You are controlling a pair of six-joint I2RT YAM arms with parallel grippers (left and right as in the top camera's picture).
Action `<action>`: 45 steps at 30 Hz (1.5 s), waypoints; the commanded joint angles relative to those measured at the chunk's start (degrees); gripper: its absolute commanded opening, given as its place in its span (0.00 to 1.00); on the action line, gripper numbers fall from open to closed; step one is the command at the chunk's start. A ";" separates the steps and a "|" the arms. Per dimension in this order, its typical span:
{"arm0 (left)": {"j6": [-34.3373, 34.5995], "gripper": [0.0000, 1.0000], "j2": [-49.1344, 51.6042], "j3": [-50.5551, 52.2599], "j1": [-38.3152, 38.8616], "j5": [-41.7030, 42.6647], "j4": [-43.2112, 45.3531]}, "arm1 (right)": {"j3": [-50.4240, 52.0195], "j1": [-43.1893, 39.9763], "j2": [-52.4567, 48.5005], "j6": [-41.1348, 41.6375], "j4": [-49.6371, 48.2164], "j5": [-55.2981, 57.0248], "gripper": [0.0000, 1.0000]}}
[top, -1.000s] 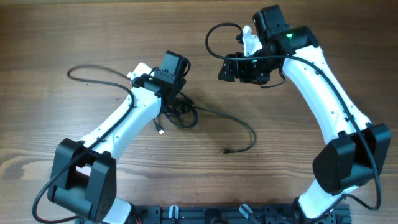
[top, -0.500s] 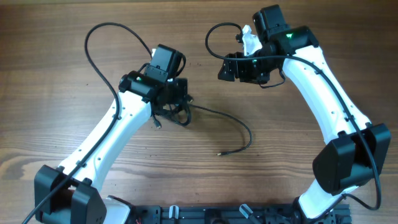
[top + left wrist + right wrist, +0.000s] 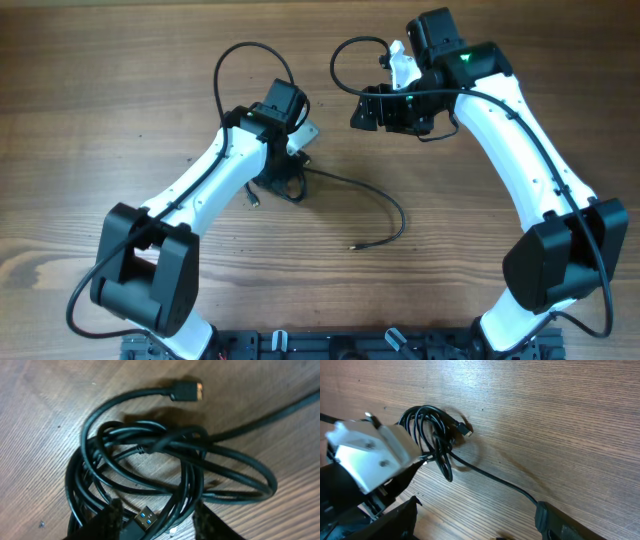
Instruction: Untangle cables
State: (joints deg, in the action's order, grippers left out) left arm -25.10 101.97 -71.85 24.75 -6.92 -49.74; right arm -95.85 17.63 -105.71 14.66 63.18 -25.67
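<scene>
Wooden tabletop (image 3: 90, 60): cables (image 3: 165, 442) knotted in bundle mid-surface, one tail trailing right. Left claw (image 3: 159, 517) apart, straddling strands, likely for grasp. Right claw (image 3: 480, 530) open, empty, held clear, likely awaiting loose end.

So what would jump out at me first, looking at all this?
The knot of thin black cables in the middle of the wooden table, with one tail snaking off to the right. The left gripper sits right over it, fingers either side of the strands and a blue-tongued USB plug. The right gripper hangs open farther back, holding nothing.
</scene>
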 commanded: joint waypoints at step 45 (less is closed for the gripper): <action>13.42 0.04 3.89 8.26 -3.87 25.40 -3.50 | -1.53 0.13 0.07 -1.14 -0.35 1.29 0.78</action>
State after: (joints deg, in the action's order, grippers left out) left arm -16.40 105.06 -64.01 20.64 13.80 -53.71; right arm -95.85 17.63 -105.71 14.63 62.98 -25.23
